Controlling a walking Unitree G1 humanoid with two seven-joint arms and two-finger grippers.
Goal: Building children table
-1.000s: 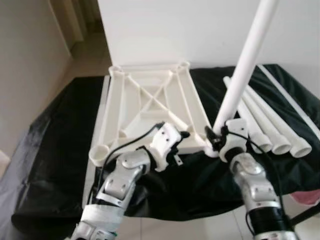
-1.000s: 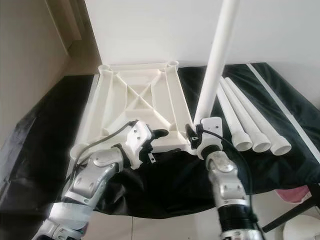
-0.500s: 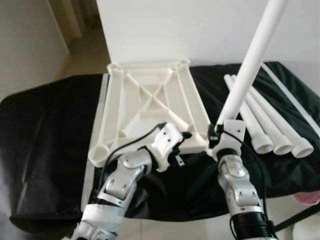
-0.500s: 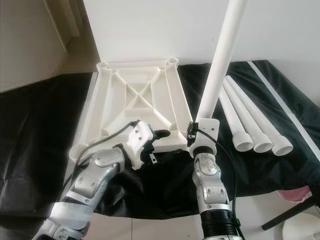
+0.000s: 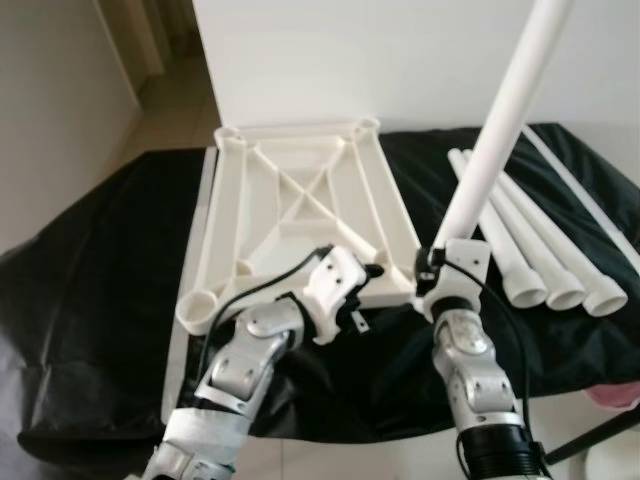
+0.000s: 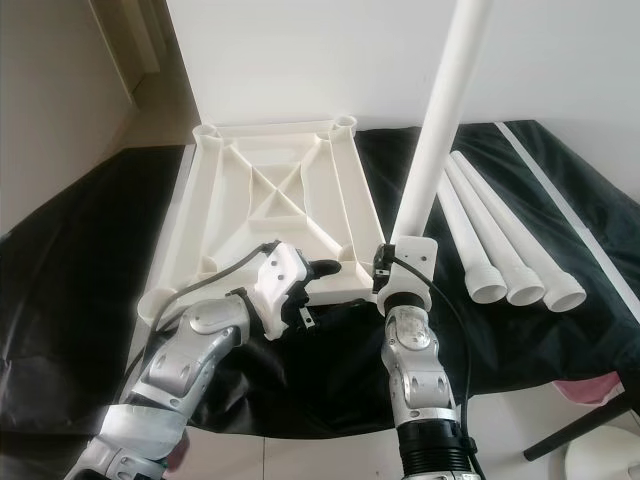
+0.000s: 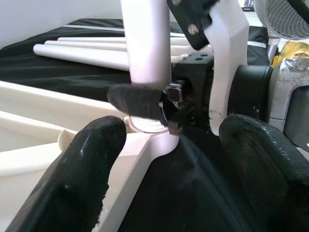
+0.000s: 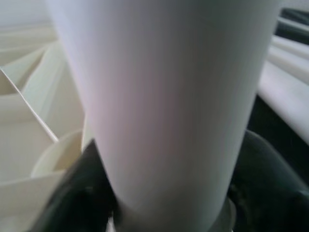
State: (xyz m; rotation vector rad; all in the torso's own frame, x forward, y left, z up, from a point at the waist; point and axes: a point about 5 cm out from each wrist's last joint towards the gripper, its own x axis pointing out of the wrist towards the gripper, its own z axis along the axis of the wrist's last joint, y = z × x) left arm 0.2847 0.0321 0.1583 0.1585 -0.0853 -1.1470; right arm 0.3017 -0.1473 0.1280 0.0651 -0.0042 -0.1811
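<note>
Here's the tabletop (image 5: 300, 215), white and flipped underside up on the black sheet (image 5: 110, 290), ribs crossing in an X, a round socket at each corner. At its near right corner, about 5 o'clock of the panel, the right gripper (image 5: 437, 272) is clamped around the base of a long white table leg (image 5: 500, 120), which rises steeply toward 1 o'clock and leans a little to the right. From the left wrist camera the foot of that leg (image 7: 145, 43) sits right at the corner socket, a black finger (image 7: 137, 100) wrapped across it; whether it is fully seated I cannot tell. The right wrist camera is up close on the leg (image 8: 164, 111), dark fingers pressed at either side. Over at 9 o'clock from that corner, the left gripper (image 5: 368, 270) rests by the near edge of the tabletop, its two black fingers (image 7: 94, 159) spread wide apart with nothing between them, pointing at the socket. Off at 3 o'clock, three spare legs (image 5: 545, 255) lie side by side on the sheet, wide ends toward the robot, just beside one another and apart from the tabletop.
</note>
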